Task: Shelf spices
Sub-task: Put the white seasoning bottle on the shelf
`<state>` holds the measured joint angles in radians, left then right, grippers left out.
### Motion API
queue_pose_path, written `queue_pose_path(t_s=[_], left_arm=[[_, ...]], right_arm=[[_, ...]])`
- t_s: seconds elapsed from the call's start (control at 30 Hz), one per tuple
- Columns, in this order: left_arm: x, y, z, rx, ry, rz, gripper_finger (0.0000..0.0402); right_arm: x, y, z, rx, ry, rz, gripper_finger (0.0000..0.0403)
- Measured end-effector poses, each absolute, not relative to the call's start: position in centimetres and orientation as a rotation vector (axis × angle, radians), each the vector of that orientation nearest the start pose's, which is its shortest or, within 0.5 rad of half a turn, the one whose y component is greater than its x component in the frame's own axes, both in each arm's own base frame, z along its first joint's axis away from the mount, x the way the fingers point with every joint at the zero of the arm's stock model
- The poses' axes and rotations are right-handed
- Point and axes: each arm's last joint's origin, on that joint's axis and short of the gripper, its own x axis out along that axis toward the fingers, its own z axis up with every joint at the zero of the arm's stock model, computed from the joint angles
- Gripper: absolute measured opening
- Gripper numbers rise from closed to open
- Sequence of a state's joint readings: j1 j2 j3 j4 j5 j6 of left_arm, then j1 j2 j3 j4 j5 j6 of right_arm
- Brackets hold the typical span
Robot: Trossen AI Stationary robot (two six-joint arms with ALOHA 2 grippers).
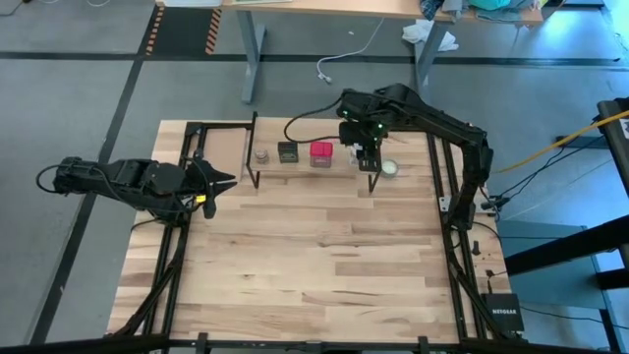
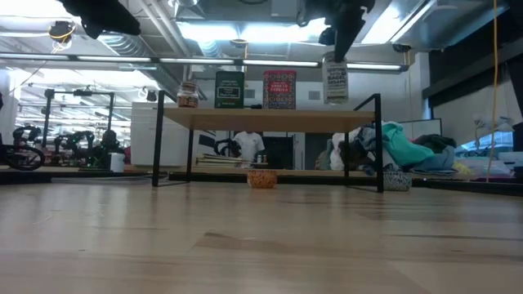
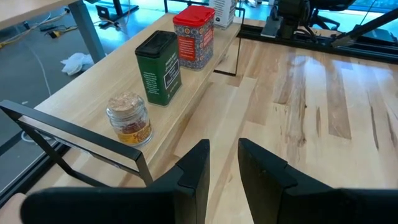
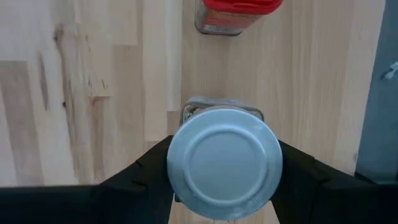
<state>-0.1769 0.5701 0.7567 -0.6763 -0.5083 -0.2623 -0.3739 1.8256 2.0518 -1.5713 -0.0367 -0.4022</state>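
Three spices stand in a row on the shelf (image 2: 270,119): a tan round jar (image 2: 188,95), a dark green tin (image 2: 230,89) and a red box (image 2: 279,89). My right gripper (image 2: 337,47) is over the shelf's right end, shut on a clear jar with a white lid (image 4: 225,163). That jar (image 2: 335,82) hangs a little above the board, right of the red box (image 4: 235,14). My left gripper (image 3: 222,167) hovers off the shelf's left end (image 1: 221,183), its fingers a little apart with nothing between them. My right gripper pinches the jar at its white lid (image 4: 180,163), one finger (image 4: 146,171) on each opposite side. The fingers come from above, pointing down. The jar hangs upright below them, its base just clear of the shelf board (image 2: 351,119).
A small speckled bowl stands on the table right of the shelf. The shelf's black legs (image 2: 380,147) stand at its ends. The wide plank tabletop (image 1: 314,256) stretches toward the near edge. A small orange thing (image 2: 261,178) shows below the shelf.
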Motion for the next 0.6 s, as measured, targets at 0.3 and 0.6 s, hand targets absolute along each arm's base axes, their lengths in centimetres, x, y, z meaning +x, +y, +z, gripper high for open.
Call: queue_pose_path(t_s=[0.3, 0.6], left_arm=[[11.0, -0.5, 30.6, -0.089, 0.419, 0.383, 0.0076], [11.0, -0.5, 30.6, -0.089, 0.419, 0.383, 0.0076]], right_arm=[[30.9, -12.6, 36.9, -0.036, 1.369, 0.024, 0.0204], [31.2, -12.7, 35.8, -0.031, 1.378, 0.038, 0.0204]])
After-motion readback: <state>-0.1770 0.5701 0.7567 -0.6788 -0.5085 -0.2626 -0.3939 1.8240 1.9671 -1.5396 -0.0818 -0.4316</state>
